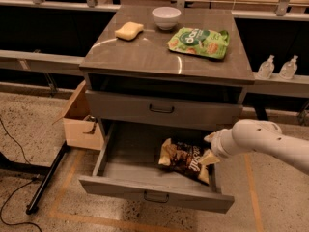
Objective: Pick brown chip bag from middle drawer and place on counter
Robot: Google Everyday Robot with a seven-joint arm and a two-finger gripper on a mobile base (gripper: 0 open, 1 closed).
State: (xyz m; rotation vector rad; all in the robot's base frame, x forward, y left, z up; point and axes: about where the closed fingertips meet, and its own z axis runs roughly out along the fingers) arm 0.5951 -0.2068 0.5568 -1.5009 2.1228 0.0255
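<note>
The brown chip bag (184, 159) lies crinkled in the right half of the open middle drawer (157, 195), which is pulled far out. My gripper (209, 149) comes in from the right on the white arm (263, 141). It sits at the bag's right end with its fingers apart, the lower fingertip (208, 158) touching or just above the bag. The counter (145, 57) is the cabinet's glossy top, above the closed upper drawer front (161, 109).
On the counter are a green chip bag (199, 42), a white bowl (166, 17) and a yellow sponge (129, 30). An open cardboard box (81, 122) stands left of the cabinet. A black stand leg (46, 178) lies on the floor. Two bottles (277, 67) sit at the right.
</note>
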